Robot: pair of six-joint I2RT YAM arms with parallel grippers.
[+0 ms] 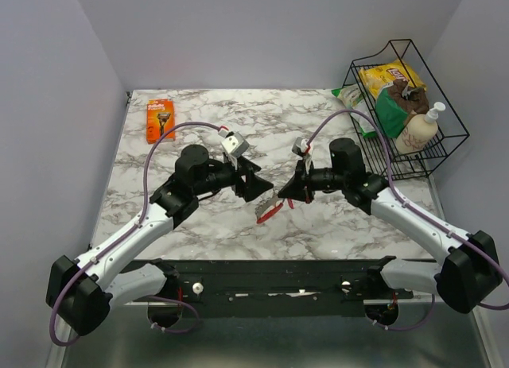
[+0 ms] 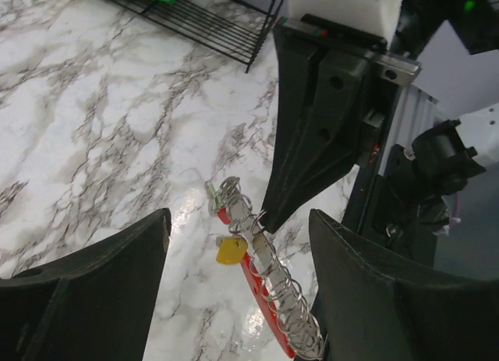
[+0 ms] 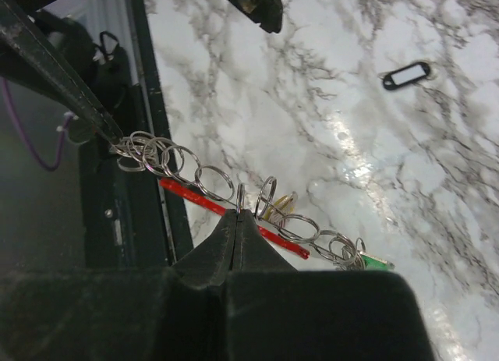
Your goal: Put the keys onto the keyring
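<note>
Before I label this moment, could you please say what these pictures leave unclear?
Top view: keys too small for detail; keyring not findable there.
Left wrist: keys' lower end hidden at a finger of the left tool; contact unclear.
Right wrist: right tool covers its grip on the keys.

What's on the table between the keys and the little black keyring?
Nothing: only bare marble table lies between the keys and the black keyring, in the right wrist view.

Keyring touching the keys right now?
Apart. Right wrist view: the keyring lies alone on the table, bare marble between it and the keys.
</note>
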